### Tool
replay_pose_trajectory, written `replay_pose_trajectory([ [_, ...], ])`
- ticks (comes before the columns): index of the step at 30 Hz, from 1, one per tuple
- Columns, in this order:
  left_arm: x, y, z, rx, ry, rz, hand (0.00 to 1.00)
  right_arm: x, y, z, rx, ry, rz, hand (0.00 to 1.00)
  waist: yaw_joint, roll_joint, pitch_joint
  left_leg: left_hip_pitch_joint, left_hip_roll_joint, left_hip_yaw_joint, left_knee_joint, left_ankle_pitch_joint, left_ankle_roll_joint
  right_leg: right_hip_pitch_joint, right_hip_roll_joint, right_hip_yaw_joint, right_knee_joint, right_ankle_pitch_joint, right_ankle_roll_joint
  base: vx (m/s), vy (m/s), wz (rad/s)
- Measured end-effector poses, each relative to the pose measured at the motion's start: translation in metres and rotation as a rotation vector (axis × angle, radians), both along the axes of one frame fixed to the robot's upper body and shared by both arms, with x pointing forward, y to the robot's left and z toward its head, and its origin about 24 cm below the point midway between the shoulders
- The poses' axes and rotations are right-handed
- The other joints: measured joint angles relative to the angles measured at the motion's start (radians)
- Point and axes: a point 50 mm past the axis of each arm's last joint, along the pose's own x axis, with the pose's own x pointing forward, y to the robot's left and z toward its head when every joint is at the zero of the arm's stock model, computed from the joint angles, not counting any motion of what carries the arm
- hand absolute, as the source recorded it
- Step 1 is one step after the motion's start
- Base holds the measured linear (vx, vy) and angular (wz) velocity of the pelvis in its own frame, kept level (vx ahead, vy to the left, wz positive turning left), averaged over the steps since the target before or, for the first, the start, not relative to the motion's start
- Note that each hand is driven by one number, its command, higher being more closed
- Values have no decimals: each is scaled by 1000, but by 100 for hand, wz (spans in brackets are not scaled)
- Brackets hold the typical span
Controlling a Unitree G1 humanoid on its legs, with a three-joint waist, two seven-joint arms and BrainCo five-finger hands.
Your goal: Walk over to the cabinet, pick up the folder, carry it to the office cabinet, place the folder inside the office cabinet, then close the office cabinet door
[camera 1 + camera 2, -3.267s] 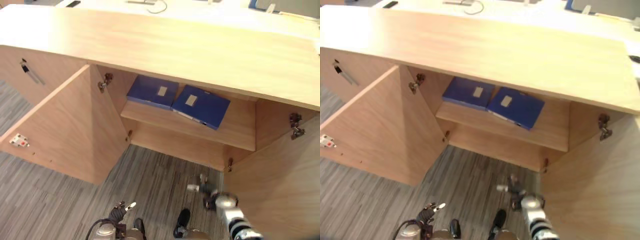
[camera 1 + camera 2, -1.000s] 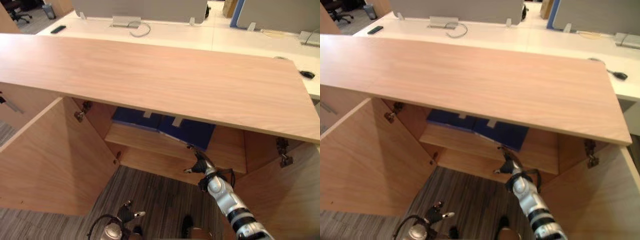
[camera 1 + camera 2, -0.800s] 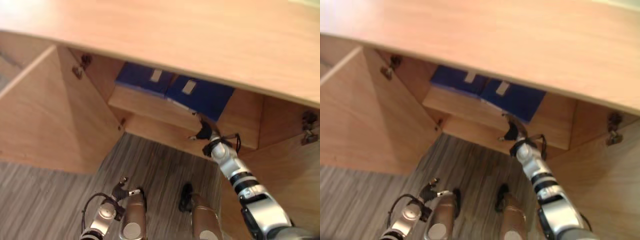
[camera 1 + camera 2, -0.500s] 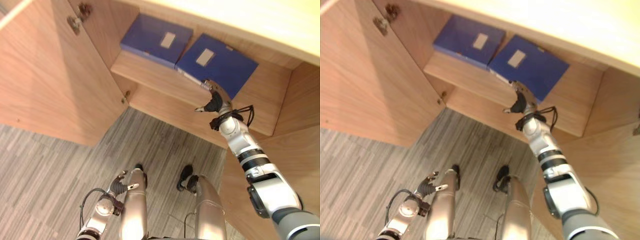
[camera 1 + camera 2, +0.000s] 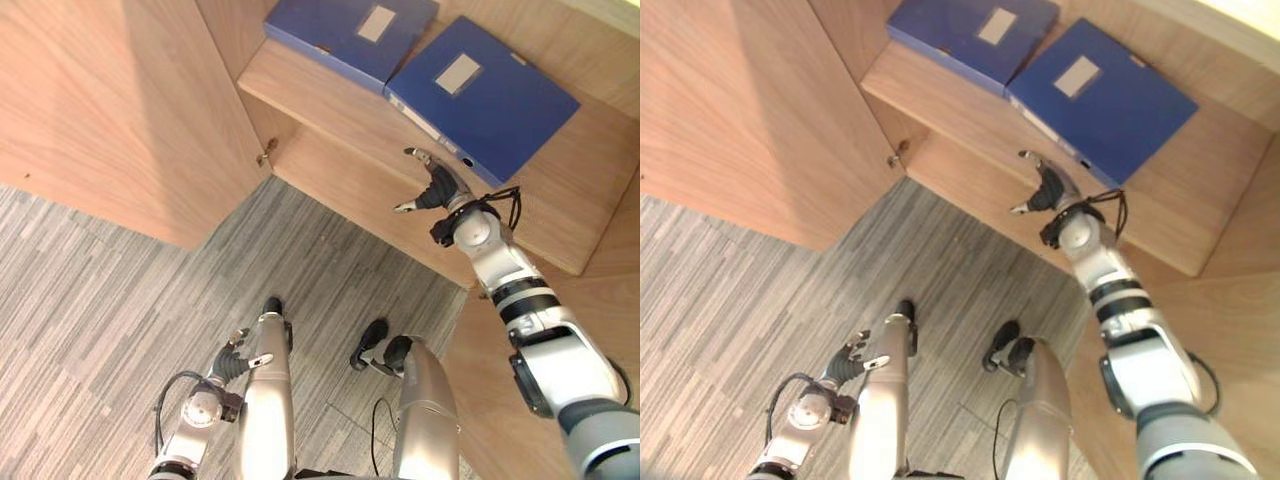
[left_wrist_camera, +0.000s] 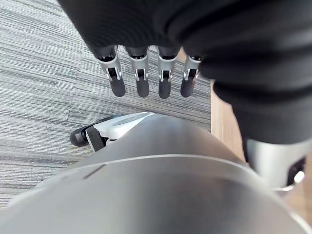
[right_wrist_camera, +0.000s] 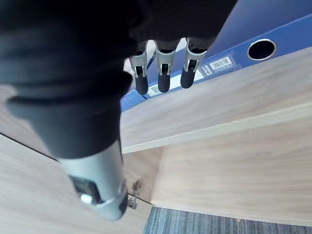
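Note:
Two blue folders with white labels lie flat on the cabinet's shelf (image 5: 330,112). The left folder (image 5: 350,35) sits further back. The right folder (image 5: 495,95) lies at an angle, its spine (image 7: 253,48) at the shelf's front edge. My right hand (image 5: 437,187) is open, fingers spread, just in front of that spine and a little below it, apart from it. In the right wrist view its fingers (image 7: 163,73) point at the spine's label. My left hand (image 5: 235,362) hangs low over the floor, and its fingers (image 6: 139,73) are straight and hold nothing.
The cabinet's left door (image 5: 100,100) stands swung open on the left, its hinge (image 5: 267,153) by the lower compartment. The right door (image 5: 600,300) is open beside my right arm. Grey striped carpet (image 5: 120,290) lies in front.
The camera has tilted down, so the cabinet's top has left the picture. My right hand moved forward to the shelf's front edge by the right folder. The left hand stayed low.

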Motion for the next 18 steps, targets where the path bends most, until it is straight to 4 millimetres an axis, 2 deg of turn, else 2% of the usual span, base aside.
replay_pose_trajectory([
  [2,-1,1,1,-8,-4,8,0,1,-3,0,-47,25,1,0,0,-4,2,-1,0,5,1,23,-3,0,-9,1,13,-9,3,31,50,15],
  [4,0,3,3,-12,-10,14,0,1,-7,-2,-88,55,3,0,1,-17,10,-1,-4,18,-5,27,0,-1,-23,0,18,-15,5,41,71,13],
  [8,0,4,4,-14,-16,18,0,0,-18,-1,-111,73,-18,0,2,-24,11,-1,-6,28,-13,34,-5,-1,-35,0,16,-17,6,41,85,7],
  [12,-3,7,4,-19,-20,37,0,0,-25,7,-122,56,-37,0,1,-38,12,1,-5,35,-18,34,-6,-1,-36,2,10,-16,6,33,74,-1],
  [18,-5,8,4,-27,-21,42,0,3,-35,26,-124,37,-67,0,2,-43,13,6,-10,47,-39,42,-2,-7,-45,5,7,-17,6,15,62,3],
])
